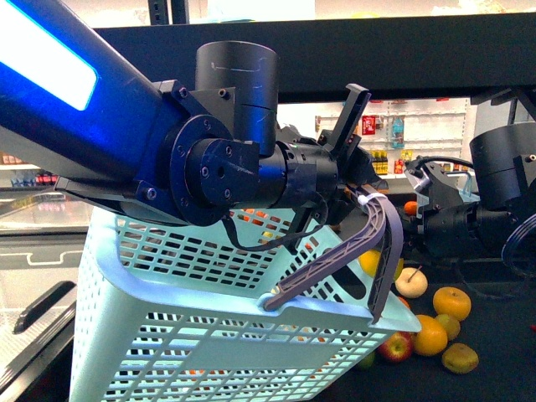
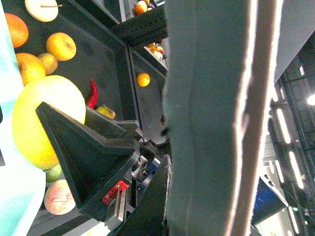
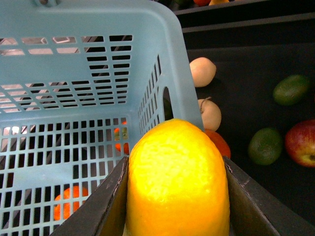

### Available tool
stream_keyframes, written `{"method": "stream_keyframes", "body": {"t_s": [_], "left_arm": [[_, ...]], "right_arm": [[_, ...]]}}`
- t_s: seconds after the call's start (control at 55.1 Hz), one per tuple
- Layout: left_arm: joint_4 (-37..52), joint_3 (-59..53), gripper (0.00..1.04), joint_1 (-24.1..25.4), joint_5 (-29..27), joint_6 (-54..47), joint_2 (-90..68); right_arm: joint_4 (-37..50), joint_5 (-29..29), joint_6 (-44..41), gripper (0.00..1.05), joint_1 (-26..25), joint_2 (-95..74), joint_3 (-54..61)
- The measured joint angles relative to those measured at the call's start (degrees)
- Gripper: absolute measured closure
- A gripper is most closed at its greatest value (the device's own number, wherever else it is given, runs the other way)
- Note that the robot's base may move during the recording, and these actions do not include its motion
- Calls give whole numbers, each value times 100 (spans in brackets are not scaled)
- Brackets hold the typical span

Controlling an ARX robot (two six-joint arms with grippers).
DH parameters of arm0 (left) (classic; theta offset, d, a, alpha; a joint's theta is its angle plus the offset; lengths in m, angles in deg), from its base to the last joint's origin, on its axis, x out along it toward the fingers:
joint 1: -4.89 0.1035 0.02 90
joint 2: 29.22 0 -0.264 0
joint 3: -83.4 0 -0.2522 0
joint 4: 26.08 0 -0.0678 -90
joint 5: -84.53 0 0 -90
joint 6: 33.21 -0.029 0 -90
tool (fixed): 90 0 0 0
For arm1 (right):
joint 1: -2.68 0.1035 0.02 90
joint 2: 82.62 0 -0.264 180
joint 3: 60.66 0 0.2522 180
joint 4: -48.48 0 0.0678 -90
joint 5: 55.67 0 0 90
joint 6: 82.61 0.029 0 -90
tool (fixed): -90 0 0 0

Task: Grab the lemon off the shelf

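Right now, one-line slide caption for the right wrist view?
Right claw shut on a yellow lemon beside the pale blue basket, other fruit lying on the dark shelf tray beyond.

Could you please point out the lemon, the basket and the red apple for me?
lemon (image 3: 178,182): right wrist view, middle of its peel.
basket (image 3: 98,19): right wrist view, bare upper wall.
red apple (image 3: 301,142): right wrist view, visible side.
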Motion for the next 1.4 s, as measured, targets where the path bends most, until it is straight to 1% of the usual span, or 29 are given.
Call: {"method": "stream_keyframes", "body": {"t_s": [0.29, 0.454, 0.581, 0.617, 0.653, 0.744, 0.835, 0.871, 0.925, 1.016, 1.07, 1.143, 1.252, 1.397], "left_arm": [[0, 0, 98, 0, 0, 0, 0], [0, 0, 98, 0, 0, 0, 0], [0, 0, 98, 0, 2, 17, 0], [0, 0, 98, 0, 7, 17, 0], [4, 0, 98, 0, 52, 11, 0], [17, 7, 98, -31, 96, 0, 2], [31, 48, 98, -116, 269, -7, 11], [37, 50, 98, -166, 380, -17, 13], [39, 52, 98, -216, 269, 26, 13], [35, 50, 98, -157, 90, 87, 0], [33, 50, 98, -48, 39, 79, -7], [33, 50, 98, 22, -57, 24, -4], [31, 50, 98, 24, -70, -2, -4], [31, 50, 98, 17, 35, 4, -4]], "right_arm": [[22, 20, 111, 55, 243, 9, 227], [50, 72, 116, 32, 282, 55, 238], [256, 149, 190, 13, 203, 179, 278], [319, 179, 227, 9, 166, 221, 293], [365, 144, 234, 6, 131, 267, 308], [555, 229, 264, 8, 15, 358, 387], [1014, 372, 70, 8, -291, 577, 748], [1163, 503, -129, 8, -479, 695, 944], [1255, 782, -389, 8, -837, 852, 1241], [1368, 966, -662, 8, -1285, 986, 1502], [1574, 1040, -780, 8, -1773, 1005, 1709], [1762, 1130, -817, 8, -2096, 949, 1908], [1746, 1362, -1054, 8, -2170, 938, 2122], [1443, 1753, -1934, 8, -2098, 654, 2660]]}}
